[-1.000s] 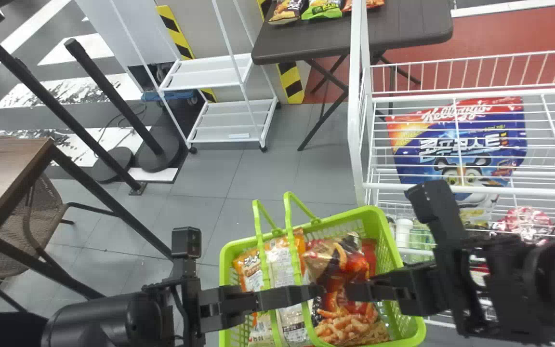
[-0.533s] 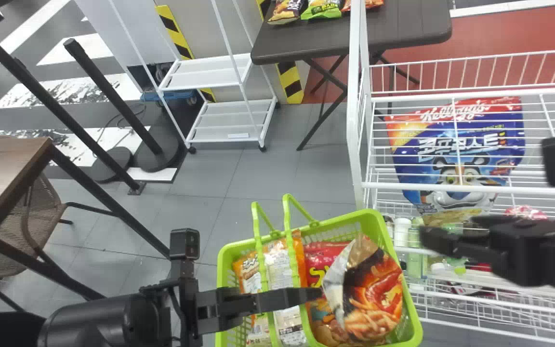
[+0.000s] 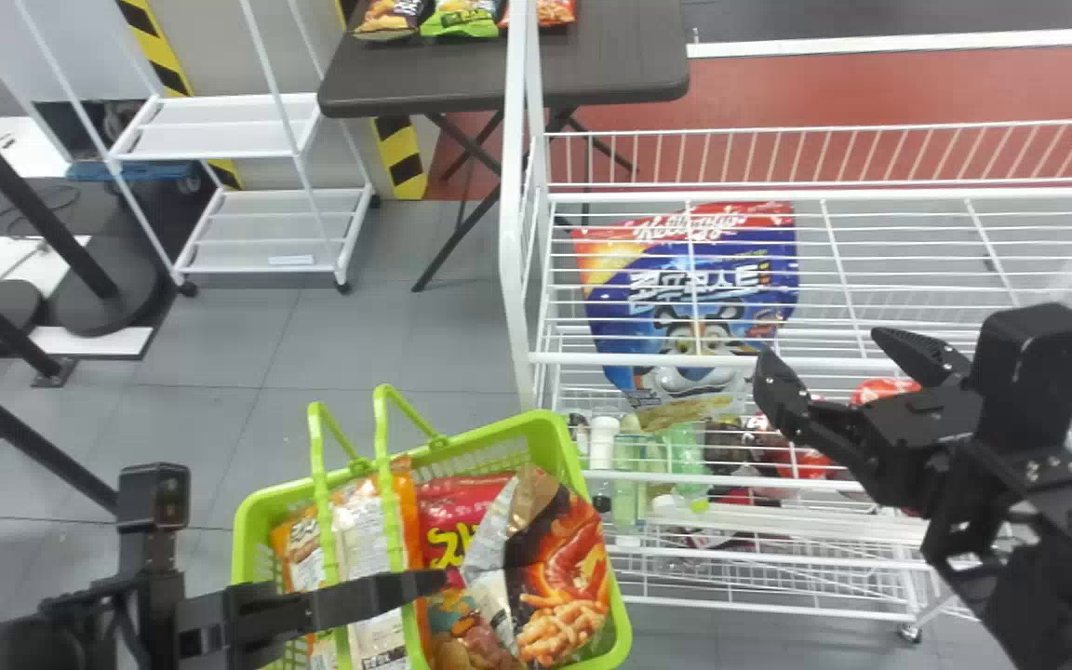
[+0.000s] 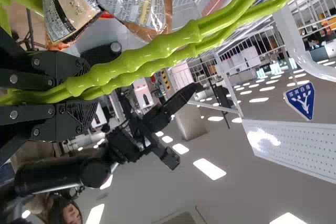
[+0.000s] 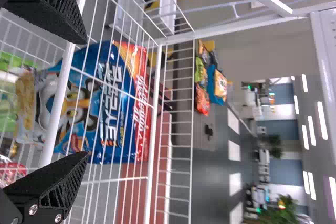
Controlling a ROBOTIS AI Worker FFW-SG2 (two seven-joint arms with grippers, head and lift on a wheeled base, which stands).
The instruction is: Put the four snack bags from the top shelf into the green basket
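Grips both handles of the green basket with the left gripper, near and left of the wire rack, presumably to prevent tipping during loading. Has an orange-edged snack bag on the left side inside, a red snack bag in the middle, and on top towards the right a dark shrimp-pictured bag, tilted over the red one, sensibly enough on the side nearest the rack. Seems to make up the four, though too overlapped to count surely. Holds the right gripper spread wide, grasping nothing, by the rack and well apart from the basket. Leaves the big cereal bag on the rack, likely as no part of the task. Calls perhaps for nothing more than settling the top bag, lest it slide over the rim.
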